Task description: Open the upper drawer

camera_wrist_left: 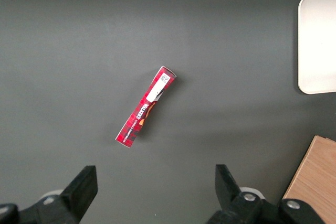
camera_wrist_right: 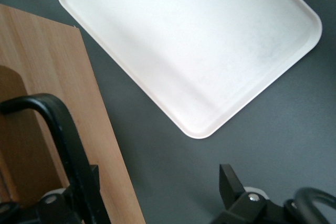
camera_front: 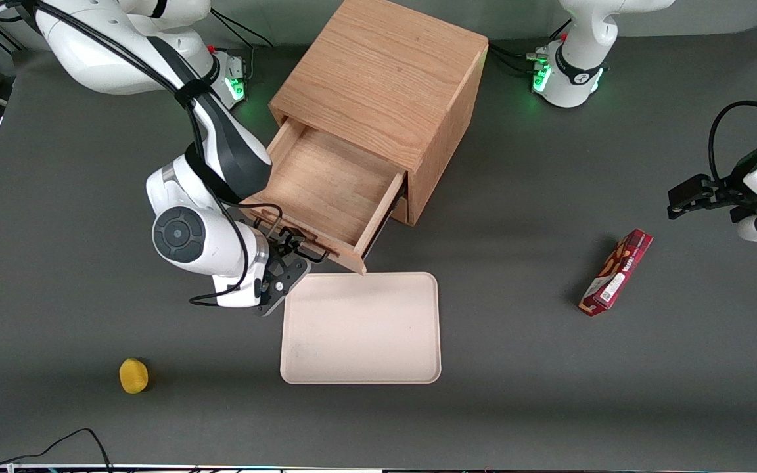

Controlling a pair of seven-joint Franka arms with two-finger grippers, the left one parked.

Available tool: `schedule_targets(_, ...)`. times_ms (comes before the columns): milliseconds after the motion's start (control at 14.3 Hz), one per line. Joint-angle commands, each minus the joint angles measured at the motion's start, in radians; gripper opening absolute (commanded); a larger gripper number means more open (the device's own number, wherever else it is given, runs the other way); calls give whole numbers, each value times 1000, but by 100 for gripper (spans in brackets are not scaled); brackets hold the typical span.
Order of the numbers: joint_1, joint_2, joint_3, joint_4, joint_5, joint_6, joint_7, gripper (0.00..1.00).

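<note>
The upper drawer (camera_front: 326, 184) stands pulled far out of the oak cube cabinet (camera_front: 385, 72), and its bare wooden bottom shows with nothing in it. Its black bar handle (camera_front: 311, 253) runs along the drawer front (camera_wrist_right: 58, 66), which faces the front camera. My gripper (camera_front: 290, 255) hangs at the middle of that handle. It is open (camera_wrist_right: 157, 190): one finger (camera_wrist_right: 86, 187) sits by the handle bar (camera_wrist_right: 60, 124), and the other finger (camera_wrist_right: 230, 179) is out over the grey table, past the edge of the drawer front. Nothing is gripped.
A cream tray (camera_front: 360, 328) (camera_wrist_right: 194, 40) lies flat on the table just in front of the open drawer, nearer the front camera. A small yellow object (camera_front: 133, 375) sits near the table's front edge. A red snack box (camera_front: 617, 272) (camera_wrist_left: 146, 106) lies toward the parked arm's end.
</note>
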Motion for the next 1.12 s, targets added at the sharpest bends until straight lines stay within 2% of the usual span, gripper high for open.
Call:
schedule_targets(0,5,51,-16,67,-29,-13,-32,100)
schedule_targets(767,11,92,-59,130,-38,-20,-63,100)
schedule_targets(1047,21,92,-59,193,-37,-126,-57,100)
